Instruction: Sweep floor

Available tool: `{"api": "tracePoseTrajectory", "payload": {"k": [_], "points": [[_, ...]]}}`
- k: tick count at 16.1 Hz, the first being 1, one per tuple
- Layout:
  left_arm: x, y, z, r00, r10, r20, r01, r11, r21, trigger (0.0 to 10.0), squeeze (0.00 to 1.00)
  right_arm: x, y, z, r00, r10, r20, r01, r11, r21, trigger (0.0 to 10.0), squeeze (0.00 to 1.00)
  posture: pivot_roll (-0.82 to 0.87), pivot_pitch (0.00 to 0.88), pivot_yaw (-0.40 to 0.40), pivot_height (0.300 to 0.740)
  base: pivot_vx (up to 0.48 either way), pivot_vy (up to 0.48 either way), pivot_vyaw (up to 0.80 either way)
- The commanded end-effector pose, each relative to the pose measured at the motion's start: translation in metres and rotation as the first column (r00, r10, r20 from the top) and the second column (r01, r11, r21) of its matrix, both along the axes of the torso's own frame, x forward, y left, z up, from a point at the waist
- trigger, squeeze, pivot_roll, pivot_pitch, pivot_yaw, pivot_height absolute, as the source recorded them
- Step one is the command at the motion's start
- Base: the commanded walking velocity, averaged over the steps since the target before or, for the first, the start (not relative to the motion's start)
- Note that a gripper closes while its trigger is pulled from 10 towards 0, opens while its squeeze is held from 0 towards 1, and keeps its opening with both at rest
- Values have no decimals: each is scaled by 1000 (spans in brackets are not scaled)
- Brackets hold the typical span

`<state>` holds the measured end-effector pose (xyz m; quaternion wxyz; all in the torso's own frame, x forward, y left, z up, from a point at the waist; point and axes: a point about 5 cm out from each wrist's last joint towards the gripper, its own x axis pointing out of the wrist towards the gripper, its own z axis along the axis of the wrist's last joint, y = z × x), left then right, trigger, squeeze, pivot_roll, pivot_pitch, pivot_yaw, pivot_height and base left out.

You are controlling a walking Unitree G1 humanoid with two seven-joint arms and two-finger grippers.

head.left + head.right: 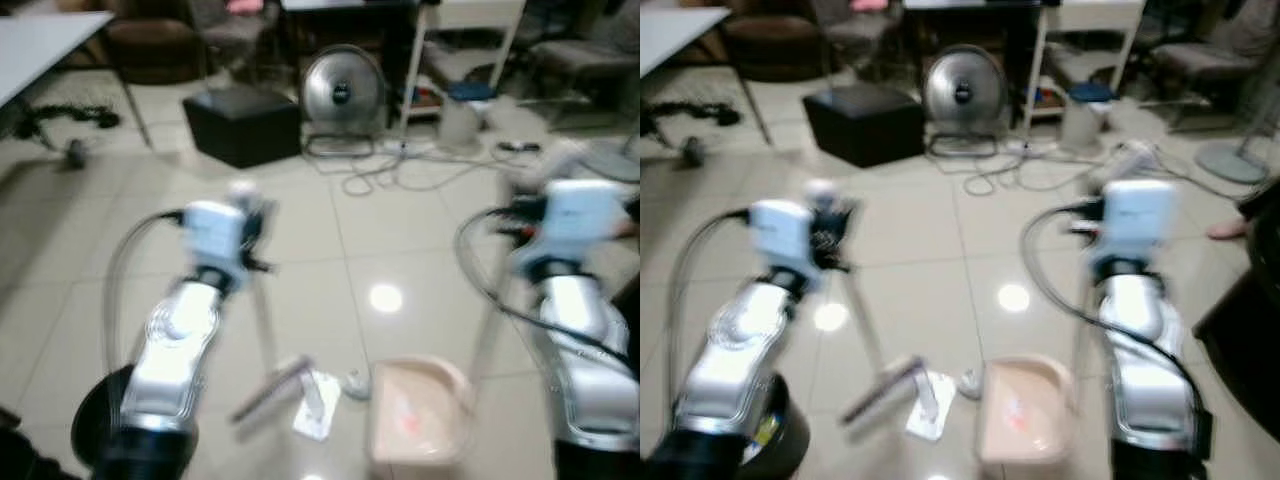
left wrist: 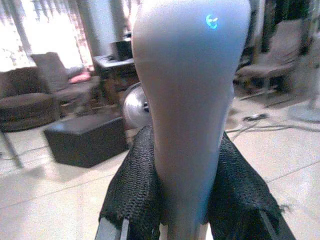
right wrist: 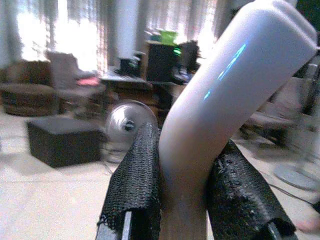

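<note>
gripping the broom handle (image 2: 190,100), left gripper (image 2: 185,200); right gripper (image 3: 185,200) clamps dustpan handle (image 3: 225,110)

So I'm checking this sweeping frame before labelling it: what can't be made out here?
- Left gripper: its fingers clamp a grey broom handle; the broom head is motion-blurred in the head views.
- Right gripper: it grips the dustpan handle, whose pole is a faint blur above the pink dustpan.
- White litter: too blurred to identify.
</note>
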<state>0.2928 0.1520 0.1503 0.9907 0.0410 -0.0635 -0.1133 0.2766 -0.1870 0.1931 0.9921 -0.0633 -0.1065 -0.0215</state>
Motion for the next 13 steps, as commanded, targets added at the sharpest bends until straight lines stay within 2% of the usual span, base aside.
{"api": "tracePoseTrajectory", "payload": {"k": [1, 4, 5, 7, 10, 13], "points": [[2, -5, 8, 999, -11, 45, 10, 1000, 8, 10000, 0, 1, -9, 3, 999, -40, 27, 40, 999, -22, 10000, 0, -93, 12, 26, 740, 371, 0, 0], [3, -8, 8, 999, -21, 34, 21, 1000, -3, 10000, 0, 5, -13, -3, 996, -90, 11, 90, 995, -49, 10000, 0, -87, 24, 41, 740, 356, 0, 0], [3, -9, 8, 999, -15, 35, 16, 999, -29, 10000, 0, 5, -12, -5, 996, -91, 5, 91, 995, -51, 10000, 0, -88, 26, 44, 740, 0, 0, 0], [7, -12, 7, 1000, -23, 20, 23, 1000, -2, 10000, 0, 7, -10, -4, 998, -58, 8, 58, 998, -31, 10000, 0, -89, 34, 46, 740, 0, 0, 0], [11, -17, 10, 999, -16, 46, 16, 1000, -8, 10000, 0, 7, -9, -7, 999, -28, 19, 29, 999, -29, 10000, 0, -75, 53, 62, 740, 0, 0, 0], [19, -25, 9, 998, -10, 61, 10, 1000, -1, 10000, 0, 13, -18, -7, 996, -73, 58, 78, 993, -93, 10000, 0, -77, 97, 75, 740, 0, 0, 0]]}}
